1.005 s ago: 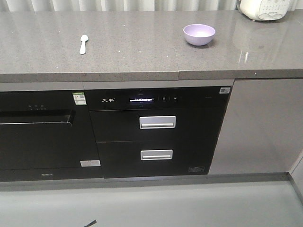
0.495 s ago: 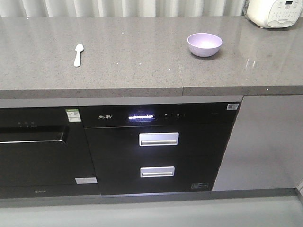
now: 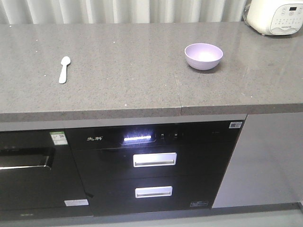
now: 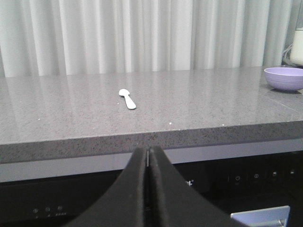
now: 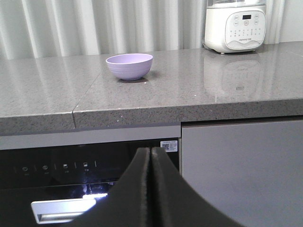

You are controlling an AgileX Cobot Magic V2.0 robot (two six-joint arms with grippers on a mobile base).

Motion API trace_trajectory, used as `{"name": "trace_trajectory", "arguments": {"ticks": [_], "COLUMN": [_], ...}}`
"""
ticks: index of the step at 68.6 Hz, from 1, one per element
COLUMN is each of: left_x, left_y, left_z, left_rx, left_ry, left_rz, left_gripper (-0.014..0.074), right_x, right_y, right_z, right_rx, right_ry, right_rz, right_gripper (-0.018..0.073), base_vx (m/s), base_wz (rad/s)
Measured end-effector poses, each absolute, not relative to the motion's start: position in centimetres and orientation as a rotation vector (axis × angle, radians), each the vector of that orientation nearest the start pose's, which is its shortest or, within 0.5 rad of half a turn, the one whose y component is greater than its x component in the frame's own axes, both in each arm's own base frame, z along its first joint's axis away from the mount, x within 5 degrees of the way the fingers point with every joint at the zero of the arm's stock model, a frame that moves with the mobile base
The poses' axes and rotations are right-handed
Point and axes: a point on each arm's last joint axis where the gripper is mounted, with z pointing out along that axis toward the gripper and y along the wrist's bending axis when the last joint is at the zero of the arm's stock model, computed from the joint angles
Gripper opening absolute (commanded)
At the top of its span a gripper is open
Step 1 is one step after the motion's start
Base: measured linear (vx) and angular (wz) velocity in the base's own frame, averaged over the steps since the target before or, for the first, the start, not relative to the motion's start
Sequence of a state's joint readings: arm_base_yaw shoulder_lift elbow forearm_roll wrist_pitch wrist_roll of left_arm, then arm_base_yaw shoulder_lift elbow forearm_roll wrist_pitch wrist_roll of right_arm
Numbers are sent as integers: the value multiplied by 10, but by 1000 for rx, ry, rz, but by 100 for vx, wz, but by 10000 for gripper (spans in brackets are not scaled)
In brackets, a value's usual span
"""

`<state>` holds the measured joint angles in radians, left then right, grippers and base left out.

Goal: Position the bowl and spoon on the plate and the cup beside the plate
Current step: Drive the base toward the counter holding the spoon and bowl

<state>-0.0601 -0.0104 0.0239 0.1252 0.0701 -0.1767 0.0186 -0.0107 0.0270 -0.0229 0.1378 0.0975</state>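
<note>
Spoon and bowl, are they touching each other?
Apart. The front-facing view shows the spoon lying far left of the bowl, bare countertop between them.

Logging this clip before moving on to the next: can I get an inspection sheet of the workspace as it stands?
Surface: grey speckled countertop with one seam.
Job's things: lavender bowl upright toward the right; pale spoon lying flat toward the left, well apart from the bowl; plate and cup in no view.
Clutter: white appliance at the back right corner.
Grippers: left claw and right claw both shut, holding nothing, in front of the counter edge.
Cables: pale cord beside the white appliance.
Surroundings: pale curtain behind; black built-in unit with two drawer handles below.
</note>
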Motion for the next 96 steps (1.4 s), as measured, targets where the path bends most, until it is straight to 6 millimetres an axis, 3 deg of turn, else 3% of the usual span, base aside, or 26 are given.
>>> {"name": "trace_trajectory", "arguments": {"ticks": [96], "left_x": [57], "left_y": [-3], "left_z": [199], "left_rx": [0], "left_ry": [1567], "left_rz": [-81], "left_gripper": [-6], "right_x": [57], "right_y": [1], "right_z": [192], "right_rx": [48], "right_ry": [1637], "right_rz": [69], "right_gripper": [-11], "base_vx": [16], "base_wz": [2]}}
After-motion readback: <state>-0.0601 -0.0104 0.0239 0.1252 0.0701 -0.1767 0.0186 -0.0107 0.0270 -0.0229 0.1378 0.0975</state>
